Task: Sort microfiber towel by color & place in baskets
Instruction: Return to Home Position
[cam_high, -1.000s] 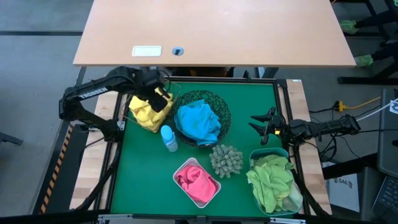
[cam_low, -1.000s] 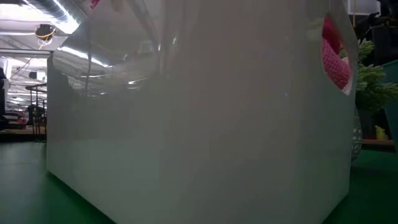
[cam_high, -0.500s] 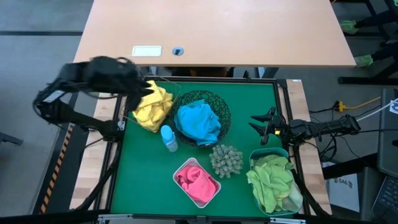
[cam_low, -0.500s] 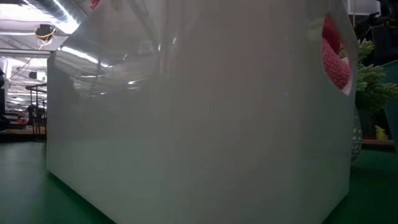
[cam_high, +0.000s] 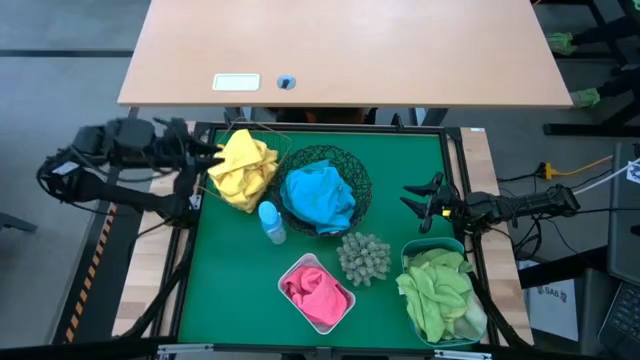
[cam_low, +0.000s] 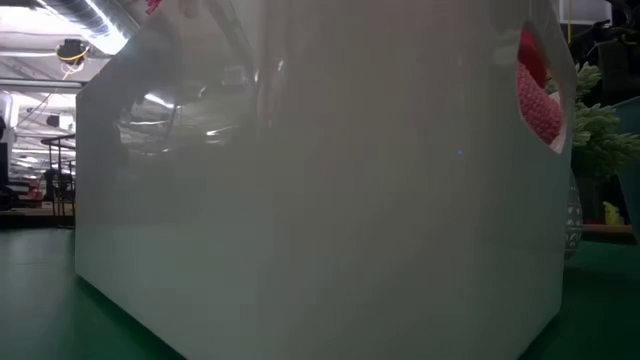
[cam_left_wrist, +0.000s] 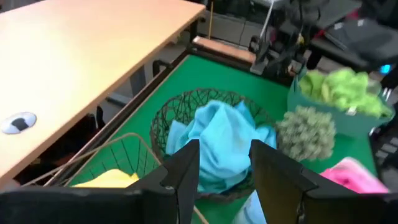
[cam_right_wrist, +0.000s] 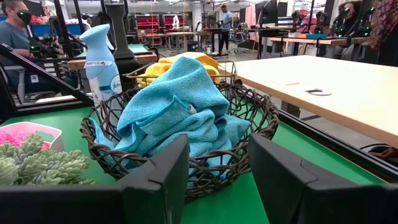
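Beside the yellow towels (cam_high: 243, 168), left fingers (cam_left_wrist: 180, 180) gape empty; right fingers (cam_right_wrist: 158, 180) likewise; bottle (cam_right_wrist: 99, 56) label perhaps reads Febreze.

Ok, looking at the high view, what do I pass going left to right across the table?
Left gripper → yellow towels → blue towels → spiky ball → green towels. The pink towels lie level with the blue ones, so they are left out.
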